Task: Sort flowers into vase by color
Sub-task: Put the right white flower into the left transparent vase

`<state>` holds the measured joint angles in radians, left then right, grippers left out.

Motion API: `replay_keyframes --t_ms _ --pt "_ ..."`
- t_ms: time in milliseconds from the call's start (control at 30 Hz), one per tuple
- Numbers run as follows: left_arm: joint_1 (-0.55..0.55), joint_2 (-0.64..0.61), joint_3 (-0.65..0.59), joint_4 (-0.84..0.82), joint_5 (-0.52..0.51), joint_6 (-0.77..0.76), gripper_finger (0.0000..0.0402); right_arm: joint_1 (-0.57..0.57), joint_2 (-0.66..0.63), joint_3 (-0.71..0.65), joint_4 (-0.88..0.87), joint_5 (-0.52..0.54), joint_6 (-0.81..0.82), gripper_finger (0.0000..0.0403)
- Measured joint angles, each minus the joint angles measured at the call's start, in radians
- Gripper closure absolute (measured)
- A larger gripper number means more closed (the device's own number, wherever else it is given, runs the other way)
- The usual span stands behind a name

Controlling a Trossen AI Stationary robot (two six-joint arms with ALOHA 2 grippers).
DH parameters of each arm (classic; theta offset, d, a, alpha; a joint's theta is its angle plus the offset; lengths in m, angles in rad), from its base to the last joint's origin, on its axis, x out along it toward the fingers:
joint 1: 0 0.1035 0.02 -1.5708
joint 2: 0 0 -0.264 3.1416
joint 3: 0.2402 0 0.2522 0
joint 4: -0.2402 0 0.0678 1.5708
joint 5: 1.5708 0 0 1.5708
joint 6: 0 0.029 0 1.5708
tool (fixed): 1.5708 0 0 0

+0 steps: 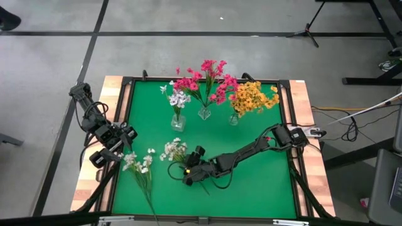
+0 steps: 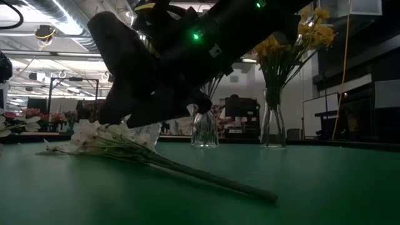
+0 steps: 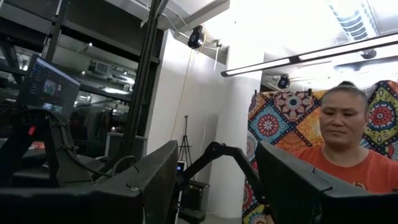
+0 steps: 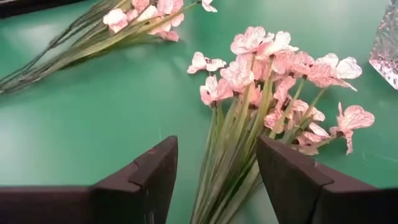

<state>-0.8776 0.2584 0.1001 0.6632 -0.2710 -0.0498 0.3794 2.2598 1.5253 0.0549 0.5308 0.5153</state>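
Observation:
Three glass vases stand at the table's far side: one with white flowers, one with pink flowers, one with yellow flowers. Two loose white sprigs lie flat on the green mat: one near the left edge, one at mid-table. My right gripper is open and slants down over the mid-table sprig. Its fingers stand on either side of that sprig's green stems, apart from them. My left gripper waits open at the table's left edge, tipped up toward the room.
The other loose sprig lies just beyond the right gripper, toward the table's left. A vase's glass base stands close to the blossoms. A wooden rim frames the mat. A person is at the table's near side.

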Motion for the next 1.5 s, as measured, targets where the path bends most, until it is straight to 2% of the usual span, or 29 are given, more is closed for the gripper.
replay_keyframes --t_ms 233,433,867,1167,1333,1500 --pt "0.000 0.000 0.000 0.000 0.000 0.000 0.0188 0.001 0.009 0.000 -0.039 -0.001 0.035 0.0185" --pt "0.000 0.000 0.000 -0.002 0.000 0.000 0.0188 0.001 0.037 0.000 -0.017 -0.052 0.060 0.0185" --pt "0.000 0.000 0.000 -0.009 -0.001 0.000 0.0188 0.001 0.059 0.001 -0.031 -0.045 0.057 0.0185" --pt "0.000 0.000 0.000 -0.032 0.000 -0.002 0.0188 0.000 -0.007 -0.001 -0.191 -0.020 0.059 0.0185" --pt "0.000 0.000 0.000 -0.036 0.000 -0.007 0.0188 0.000 -0.018 -0.003 -0.206 -0.014 0.056 0.0185" --pt "0.000 0.000 0.000 -0.036 0.000 -0.023 0.0188 0.000 -0.085 -0.001 -0.222 -0.001 0.056 0.0185"
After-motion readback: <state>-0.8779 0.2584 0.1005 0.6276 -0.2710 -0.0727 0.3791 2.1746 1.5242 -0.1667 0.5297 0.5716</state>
